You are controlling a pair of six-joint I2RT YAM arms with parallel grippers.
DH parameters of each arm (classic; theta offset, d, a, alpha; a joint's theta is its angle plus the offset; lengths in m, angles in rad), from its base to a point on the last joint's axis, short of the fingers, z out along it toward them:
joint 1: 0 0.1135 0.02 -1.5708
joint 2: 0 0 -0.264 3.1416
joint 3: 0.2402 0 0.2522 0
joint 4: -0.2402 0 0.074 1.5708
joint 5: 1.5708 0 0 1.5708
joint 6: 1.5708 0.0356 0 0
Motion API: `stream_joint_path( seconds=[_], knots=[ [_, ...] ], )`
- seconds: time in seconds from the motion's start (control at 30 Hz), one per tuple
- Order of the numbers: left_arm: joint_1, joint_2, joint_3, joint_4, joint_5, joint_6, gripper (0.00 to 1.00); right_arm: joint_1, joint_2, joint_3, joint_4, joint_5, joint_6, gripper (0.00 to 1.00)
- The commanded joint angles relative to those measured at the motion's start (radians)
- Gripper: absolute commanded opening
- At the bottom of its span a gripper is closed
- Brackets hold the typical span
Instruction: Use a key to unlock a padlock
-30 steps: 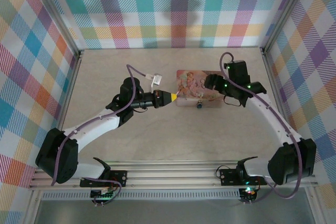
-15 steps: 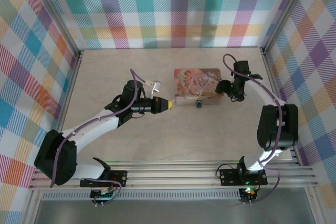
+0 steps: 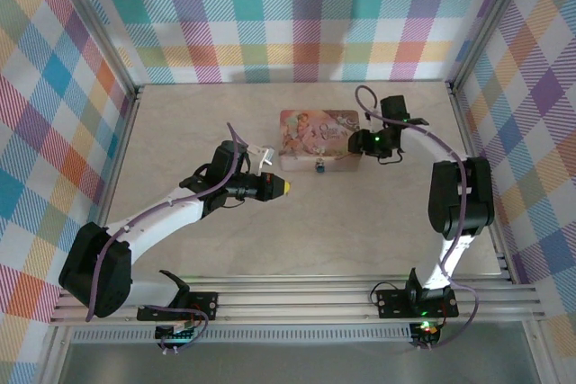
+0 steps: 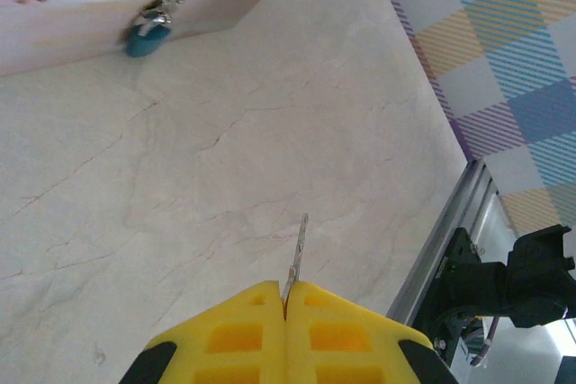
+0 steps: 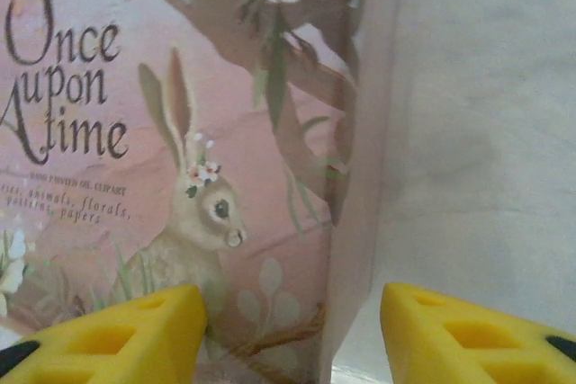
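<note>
On the left half of the table [image 3: 180, 123], the left arm reaches in from the near edge. The left gripper [image 3: 281, 188] points to the right, well above the bare surface. Its yellow fingers [image 4: 243, 321] are pressed together with no gap between them. They pinch a key [image 4: 297, 249], whose thin silvery blade sticks straight out from between the tips. From the left wrist camera, the key hangs above the marbled tabletop, well apart from the lock and not lined up with it.

Further right, near the middle of the table, lies a pink tin box [image 3: 319, 130] with its picture lid facing up. The padlock [image 3: 319, 168] hangs at the middle of the tin's near wall. Its small blue body is down at the tabletop, and its silvery shackle runs up to the clasp on the wall. Whether the shackle is shut I cannot tell.

At the tin's right end sits the right gripper [image 3: 362, 143], spread wide with nothing in its grasp. From the right wrist camera, one yellow finger [image 5: 117, 330] is over the lid by the drawn rabbit. The other is over the table just beside the tin, so the tin's right wall lies between them. Whether either finger touches the tin I cannot tell.
</note>
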Motion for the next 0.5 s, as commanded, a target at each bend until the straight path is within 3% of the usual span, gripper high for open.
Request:
stream_joint_path(
  seconds=[0.0,0.13,0.37,0.47],
  knots=[
    [0.007,0.004,0.031,-0.034,-0.013,0.036,0.00,0.068,0.077,-0.038,-0.115,-0.013,-0.056,0.54],
    [0.007,-0.004,0.023,-0.063,-0.046,0.040,0.00,0.112,0.078,-0.037,-0.124,-0.014,-0.055,0.53],
    [0.009,-0.070,-0.038,-0.048,-0.103,0.025,0.00,0.117,-0.044,-0.075,-0.087,-0.032,0.010,0.66],
    [0.009,-0.087,-0.053,-0.077,-0.085,0.094,0.00,0.117,-0.110,-0.064,-0.091,-0.019,0.036,0.67]
  ],
)
